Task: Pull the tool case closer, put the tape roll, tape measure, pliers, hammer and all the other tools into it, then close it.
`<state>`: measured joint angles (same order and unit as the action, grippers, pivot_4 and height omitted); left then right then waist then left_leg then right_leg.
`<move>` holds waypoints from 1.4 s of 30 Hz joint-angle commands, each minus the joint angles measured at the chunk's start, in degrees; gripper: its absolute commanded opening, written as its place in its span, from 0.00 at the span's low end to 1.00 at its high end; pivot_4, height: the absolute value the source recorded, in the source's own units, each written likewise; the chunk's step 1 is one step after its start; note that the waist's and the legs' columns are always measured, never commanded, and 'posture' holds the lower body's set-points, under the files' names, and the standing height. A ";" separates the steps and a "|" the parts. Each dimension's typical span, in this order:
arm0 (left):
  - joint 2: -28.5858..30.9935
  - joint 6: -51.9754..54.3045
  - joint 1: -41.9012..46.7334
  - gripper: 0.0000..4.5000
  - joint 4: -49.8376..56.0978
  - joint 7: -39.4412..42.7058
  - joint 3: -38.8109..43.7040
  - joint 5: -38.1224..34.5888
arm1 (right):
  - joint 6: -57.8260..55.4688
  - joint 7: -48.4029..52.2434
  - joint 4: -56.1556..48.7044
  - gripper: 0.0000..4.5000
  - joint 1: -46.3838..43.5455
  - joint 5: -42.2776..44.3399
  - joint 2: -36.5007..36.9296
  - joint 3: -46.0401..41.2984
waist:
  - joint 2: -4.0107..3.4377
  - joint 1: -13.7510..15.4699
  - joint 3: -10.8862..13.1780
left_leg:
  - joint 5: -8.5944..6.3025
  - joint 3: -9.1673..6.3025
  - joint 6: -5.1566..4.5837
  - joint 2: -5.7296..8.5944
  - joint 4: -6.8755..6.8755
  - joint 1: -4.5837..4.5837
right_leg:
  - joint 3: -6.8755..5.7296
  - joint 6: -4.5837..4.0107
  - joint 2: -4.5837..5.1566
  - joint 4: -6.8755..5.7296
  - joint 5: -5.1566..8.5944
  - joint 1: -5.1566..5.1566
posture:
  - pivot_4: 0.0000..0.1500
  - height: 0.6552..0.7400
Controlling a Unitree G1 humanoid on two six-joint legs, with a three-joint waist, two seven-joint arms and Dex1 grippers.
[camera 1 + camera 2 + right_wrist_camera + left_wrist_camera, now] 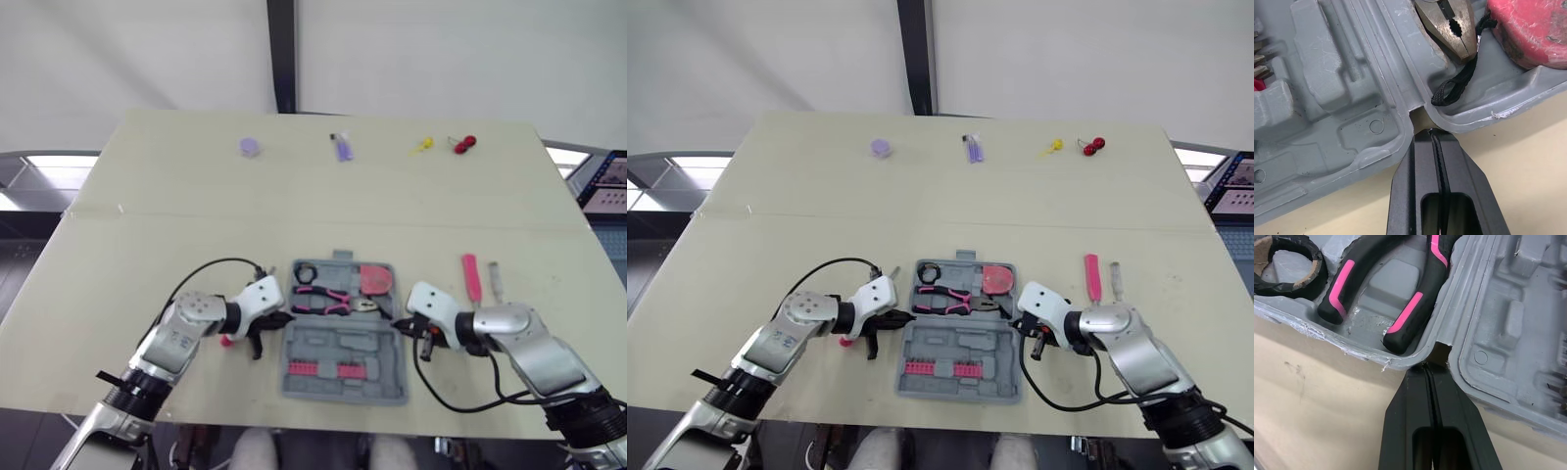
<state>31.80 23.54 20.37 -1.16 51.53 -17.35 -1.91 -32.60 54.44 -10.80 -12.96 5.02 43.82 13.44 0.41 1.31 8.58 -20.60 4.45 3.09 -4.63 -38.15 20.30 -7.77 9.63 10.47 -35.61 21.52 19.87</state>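
Observation:
The grey tool case (343, 377) lies open at the table's front centre. Its far half holds a black tape roll (305, 273), pink-handled pliers (331, 299) and a red tape measure (374, 279). Pink bits (318, 369) sit in the near half. My left gripper (284, 318) is shut, its tips at the hinge notch on the case's left side (1426, 366). My right gripper (397, 323) is shut too, tips at the right hinge notch (1433, 131). A pink screwdriver (471, 278) and a grey tool (496, 282) lie on the table right of the case.
A small pink object (227, 340) shows under my left wrist. Along the far edge lie a purple piece (251, 147), a purple item (342, 149), a yellow item (422, 147) and a red item (463, 144). The table's front edge is just in front of the case.

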 commanded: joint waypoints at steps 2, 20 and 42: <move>-0.44 -0.32 -0.07 0.00 3.31 1.84 -0.79 -0.98 | 0.04 1.46 -3.58 0.01 1.19 1.41 -0.09 0.71 | 0.00 0.01 0.00 | 0.00 0.00 0.00 0.00 0.01 0.00 | 0.00 0.00 0.00 0.00 0.00 0.00 | 1.00 1.00; -0.90 -0.78 0.01 0.00 3.03 1.60 -0.30 -0.45 | -0.05 -0.83 -3.51 0.01 1.34 0.02 -1.68 0.39 | 0.00 0.01 0.00 | 0.00 0.00 0.00 0.00 0.00 -0.01 | 0.00 0.00 0.00 -0.01 0.00 -0.02 | 1.00 1.00; -0.87 -0.75 -0.28 0.00 3.43 1.88 -0.68 -0.48 | -0.19 -0.85 -3.65 0.01 2.17 -1.11 -2.29 0.68 | 0.00 0.00 0.00 | 0.00 0.00 0.00 0.00 0.00 -0.01 | 0.00 0.00 0.00 -0.01 0.00 -0.02 | 1.00 1.00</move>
<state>32.07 24.29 19.78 -0.20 52.95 -17.35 -1.81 -33.64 53.48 -12.17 -10.99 3.26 42.18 13.16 0.41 1.31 8.58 -20.60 4.45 3.09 -4.63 -38.15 20.30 -7.76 9.63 10.47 -35.62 21.52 19.86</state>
